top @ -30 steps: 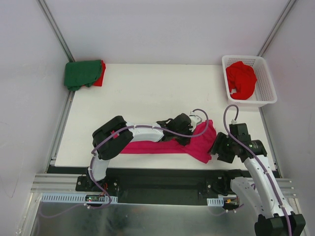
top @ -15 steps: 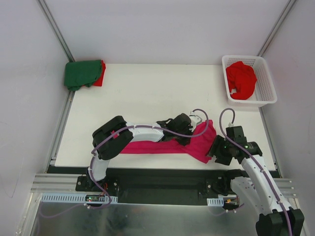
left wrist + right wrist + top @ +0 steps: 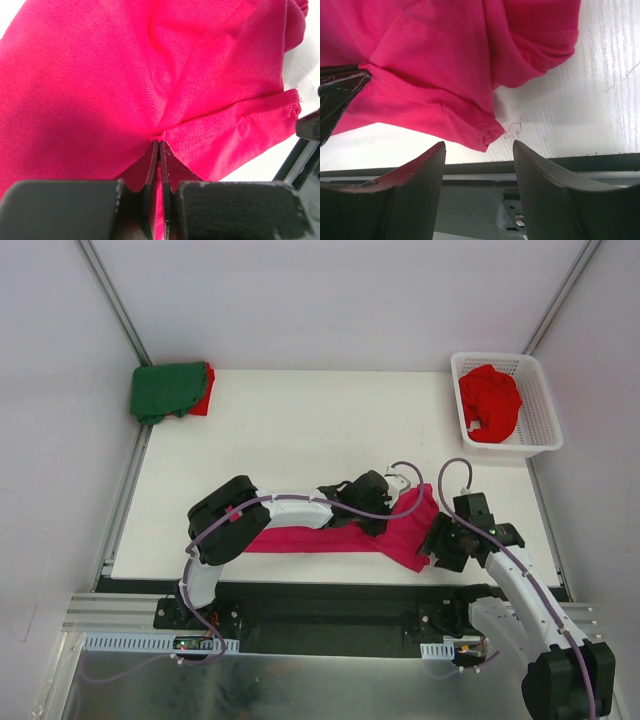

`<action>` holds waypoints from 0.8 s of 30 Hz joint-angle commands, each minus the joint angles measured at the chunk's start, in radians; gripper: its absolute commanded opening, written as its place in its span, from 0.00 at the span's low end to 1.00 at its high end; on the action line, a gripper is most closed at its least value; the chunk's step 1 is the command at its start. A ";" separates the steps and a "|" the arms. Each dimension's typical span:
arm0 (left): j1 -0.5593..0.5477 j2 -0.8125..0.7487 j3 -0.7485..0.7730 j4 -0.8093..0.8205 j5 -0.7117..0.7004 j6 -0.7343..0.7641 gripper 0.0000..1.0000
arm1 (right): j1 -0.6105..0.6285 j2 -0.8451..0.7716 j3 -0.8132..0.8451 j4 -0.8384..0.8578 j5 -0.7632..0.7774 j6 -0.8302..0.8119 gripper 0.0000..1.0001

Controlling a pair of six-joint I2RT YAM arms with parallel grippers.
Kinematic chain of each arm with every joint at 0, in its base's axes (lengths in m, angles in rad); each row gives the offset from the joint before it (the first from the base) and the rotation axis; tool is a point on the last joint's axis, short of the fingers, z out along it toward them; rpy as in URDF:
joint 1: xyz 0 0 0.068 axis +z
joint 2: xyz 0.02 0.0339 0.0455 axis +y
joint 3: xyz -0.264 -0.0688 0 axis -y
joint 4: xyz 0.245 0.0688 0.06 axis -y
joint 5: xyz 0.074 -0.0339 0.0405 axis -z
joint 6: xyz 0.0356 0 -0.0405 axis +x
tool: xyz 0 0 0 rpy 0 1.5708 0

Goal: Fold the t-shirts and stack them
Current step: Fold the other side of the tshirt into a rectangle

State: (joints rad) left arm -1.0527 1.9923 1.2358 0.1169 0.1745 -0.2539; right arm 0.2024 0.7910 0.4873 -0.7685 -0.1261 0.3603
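1. White tabletop point(image 3: 300, 430), plain grey walls on three sides, arm bases at the near edge.
2. magenta-pink t-shirt point(image 3: 300, 540) lies on the tabletop along the near edge. It is drawn out into a long band from centre-left to right, and its right end is bunched and wider.
3. left arm point(image 3: 290, 508) reaches rightward over that band. left gripper point(image 3: 158, 144) is down on the bunched right end.
4. Left wrist view: both fingers are pressed flat together with a pucker of pink cloth pinched at the tips and creases fanning out from the pinch. So it is clamped on the magenta-pink t-shirt.
5. right gripper point(image 3: 479, 145) sits low at the near right end of the same shirt, facing its hem corner.
6. Right wrist view: fingers point(image 3: 540, 175) are spread wide with nothing gripped. The hem corner, with a loose thread point(image 3: 514, 131), lies flat on the tabletop just ahead of the gap. As far as I can see it touches neither finger.
7. The left gripper's dark fingertip shows at the left border of the right wrist view, so the two grippers are near each other.
8. dark green t-shirt point(image 3: 165, 390) lies folded at the far left corner on top of a folded red t-shirt point(image 3: 205, 390). The red edge sticks out on the right side.
9. white basket point(image 3: 540, 425) stands at the far right corner with a crumpled red t-shirt point(image 3: 490, 400) inside it.
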 commanded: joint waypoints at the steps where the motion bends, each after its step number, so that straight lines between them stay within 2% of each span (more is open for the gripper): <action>1: 0.007 -0.032 -0.006 -0.013 -0.015 0.007 0.00 | 0.012 0.039 -0.015 0.055 0.028 0.016 0.59; 8: 0.011 -0.038 -0.018 -0.011 -0.018 0.005 0.00 | 0.015 0.056 -0.027 0.075 0.039 0.011 0.55; 15: 0.013 -0.044 -0.019 -0.011 -0.020 0.005 0.00 | 0.019 0.070 -0.039 0.093 0.037 0.014 0.35; 24: 0.017 -0.053 -0.029 -0.011 -0.020 0.004 0.00 | 0.029 0.088 -0.042 0.100 0.034 0.012 0.28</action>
State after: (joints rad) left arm -1.0454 1.9896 1.2278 0.1234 0.1738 -0.2543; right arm 0.2234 0.8707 0.4473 -0.6811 -0.1078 0.3634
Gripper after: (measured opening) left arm 0.009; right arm 0.309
